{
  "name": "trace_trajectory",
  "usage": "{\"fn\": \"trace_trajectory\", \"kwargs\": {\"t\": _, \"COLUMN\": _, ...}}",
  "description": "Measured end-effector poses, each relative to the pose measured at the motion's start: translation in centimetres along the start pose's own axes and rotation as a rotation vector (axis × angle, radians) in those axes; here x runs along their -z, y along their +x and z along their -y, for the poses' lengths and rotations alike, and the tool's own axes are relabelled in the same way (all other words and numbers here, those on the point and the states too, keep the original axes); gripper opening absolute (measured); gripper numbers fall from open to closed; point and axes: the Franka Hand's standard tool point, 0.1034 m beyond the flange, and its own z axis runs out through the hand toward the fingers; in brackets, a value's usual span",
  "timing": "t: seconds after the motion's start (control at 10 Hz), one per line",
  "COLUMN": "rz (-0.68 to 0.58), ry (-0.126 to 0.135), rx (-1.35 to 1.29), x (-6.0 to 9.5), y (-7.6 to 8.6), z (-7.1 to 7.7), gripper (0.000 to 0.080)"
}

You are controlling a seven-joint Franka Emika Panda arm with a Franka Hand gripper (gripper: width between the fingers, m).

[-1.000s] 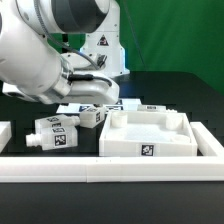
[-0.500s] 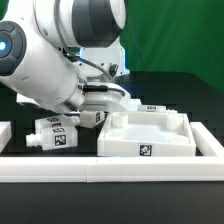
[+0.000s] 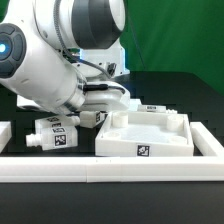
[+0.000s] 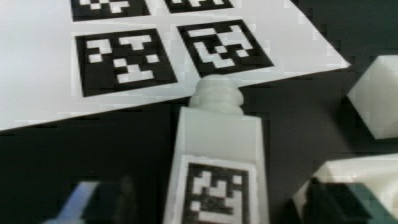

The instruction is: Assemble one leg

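Note:
In the wrist view my gripper [image 4: 217, 203] is open. One fingertip [image 4: 80, 200] stands on each side of the longer white marked piece with a knobbed end [image 4: 214, 150], with a dark gap on both sides. Its knob points at the marker board [image 4: 125, 60]. A small white block, the leg [image 3: 92, 117], lies by the far left corner of the white walled tray-like part [image 3: 150, 148]. A white block at the wrist view's edge [image 4: 377, 95] shows no marker. In the exterior view my gripper shows below the arm.
Another white marked piece [image 3: 55, 133] lies on the black table at the exterior view's left. A white rail [image 3: 110, 172] runs along the table's front edge. A white block [image 3: 4, 133] sits at the far left edge.
The arm has swung toward the exterior view's right over the parts a second ago. In the last half second it has barely moved.

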Motion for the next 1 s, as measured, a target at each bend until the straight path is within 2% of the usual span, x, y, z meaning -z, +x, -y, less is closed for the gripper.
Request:
{"fn": "trace_trajectory", "kwargs": {"t": 0.1, "rz": 0.001, "ry": 0.0, "rx": 0.005, "x": 0.0, "y": 0.0, "z": 0.0, "gripper": 0.0391}}
{"fn": "trace_trajectory", "kwargs": {"t": 0.2, "rz": 0.001, "ry": 0.0, "rx": 0.013, "x": 0.0, "y": 0.0, "z": 0.0, "gripper": 0.0278}}
{"fn": "trace_trajectory", "kwargs": {"t": 0.6, "rz": 0.002, "ry": 0.0, "rx": 0.042, "x": 0.0, "y": -0.1, "z": 0.0, "gripper": 0.0278}}
{"fn": "trace_trajectory", "kwargs": {"t": 0.7, "rz": 0.007, "ry": 0.002, "rx": 0.077, "x": 0.3, "y": -0.5, "z": 0.1, "gripper": 0.0278}}
{"fn": "trace_trajectory", "kwargs": {"t": 1.0, "rz": 0.034, "ry": 0.008, "rx": 0.159, "x": 3.4, "y": -4.7, "z": 1.4, "gripper": 0.0279}}
